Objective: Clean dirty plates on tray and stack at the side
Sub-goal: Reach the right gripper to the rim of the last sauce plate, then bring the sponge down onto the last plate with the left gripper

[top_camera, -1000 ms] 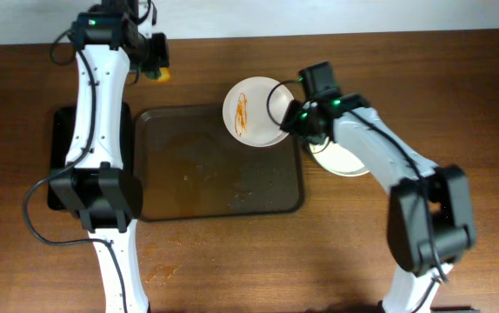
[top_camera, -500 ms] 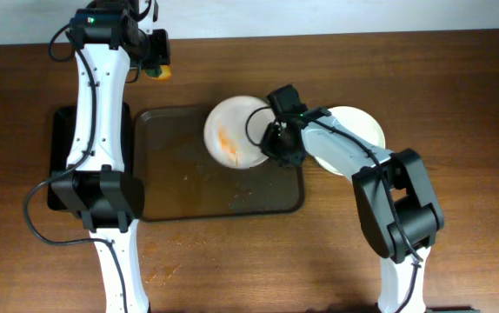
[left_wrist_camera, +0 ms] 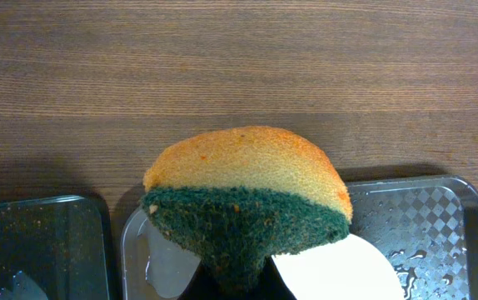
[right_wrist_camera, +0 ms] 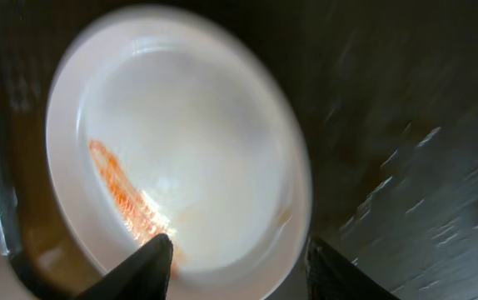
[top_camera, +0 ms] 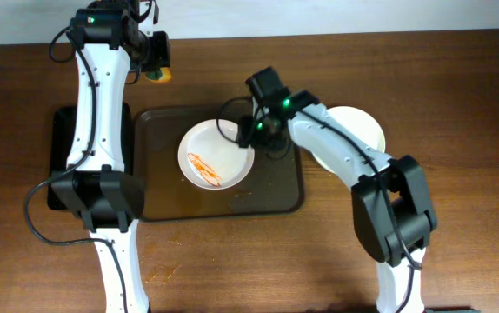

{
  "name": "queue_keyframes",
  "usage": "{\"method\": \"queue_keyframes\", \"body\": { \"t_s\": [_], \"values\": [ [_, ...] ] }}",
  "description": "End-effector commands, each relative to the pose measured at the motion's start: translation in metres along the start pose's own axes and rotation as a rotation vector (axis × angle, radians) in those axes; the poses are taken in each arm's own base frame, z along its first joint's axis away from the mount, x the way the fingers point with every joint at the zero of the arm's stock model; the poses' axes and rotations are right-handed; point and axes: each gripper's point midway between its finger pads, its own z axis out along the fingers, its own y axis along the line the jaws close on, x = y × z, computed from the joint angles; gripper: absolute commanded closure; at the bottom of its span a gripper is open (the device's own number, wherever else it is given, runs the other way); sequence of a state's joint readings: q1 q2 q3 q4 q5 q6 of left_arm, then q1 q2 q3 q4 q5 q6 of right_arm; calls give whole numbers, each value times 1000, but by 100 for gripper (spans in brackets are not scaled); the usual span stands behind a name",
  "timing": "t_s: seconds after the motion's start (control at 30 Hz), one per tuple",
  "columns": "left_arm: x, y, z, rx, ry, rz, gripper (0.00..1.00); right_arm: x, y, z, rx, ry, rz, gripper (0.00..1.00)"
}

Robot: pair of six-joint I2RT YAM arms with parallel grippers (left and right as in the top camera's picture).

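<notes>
Streaked plate (top_camera: 216,155) mid wet brown tray (top_camera: 158,178), wooden table top beside it; right gripper (top_camera: 255,133) spread empty at its rim; left gripper (top_camera: 152,65) clamps sponge (left_wrist_camera: 247,187)

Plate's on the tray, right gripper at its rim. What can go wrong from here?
1. The right gripper is open but sits right at the rim of the plate. Backing away could clip and shove it.
2. The tray looks wet, so the unheld plate may slide under scrubbing.
3. The left gripper, holding the sponge, must cross to the plate. It could collide with the right gripper there.
</notes>
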State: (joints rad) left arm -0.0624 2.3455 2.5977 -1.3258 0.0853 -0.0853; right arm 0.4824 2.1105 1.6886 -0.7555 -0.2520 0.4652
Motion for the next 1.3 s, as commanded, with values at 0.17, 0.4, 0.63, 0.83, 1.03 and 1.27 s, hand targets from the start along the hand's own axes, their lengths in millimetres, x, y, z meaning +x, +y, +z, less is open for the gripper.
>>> {"method": "queue_keyframes", "body": {
  "t_s": [0.17,0.4,0.63,0.83,1.03,1.27],
  "values": [
    [0,-1,2,-2,2,25,100,-19,-8,47,24,-25,-392,55],
    [2,0,7,-3,11,24,100,-9,-7,60,13,10,-296,78],
    [4,0,10,-3,22,23,99,22,-24,57,102,121,197,96],
    [11,2,16,-5,47,21,100,32,-30,56,168,132,354,96],
    [25,0,30,0,98,19,99,1,-45,53,123,49,377,56],
    [36,2,44,-3,136,16,100,-8,-29,55,49,35,148,75]
  ]
}}
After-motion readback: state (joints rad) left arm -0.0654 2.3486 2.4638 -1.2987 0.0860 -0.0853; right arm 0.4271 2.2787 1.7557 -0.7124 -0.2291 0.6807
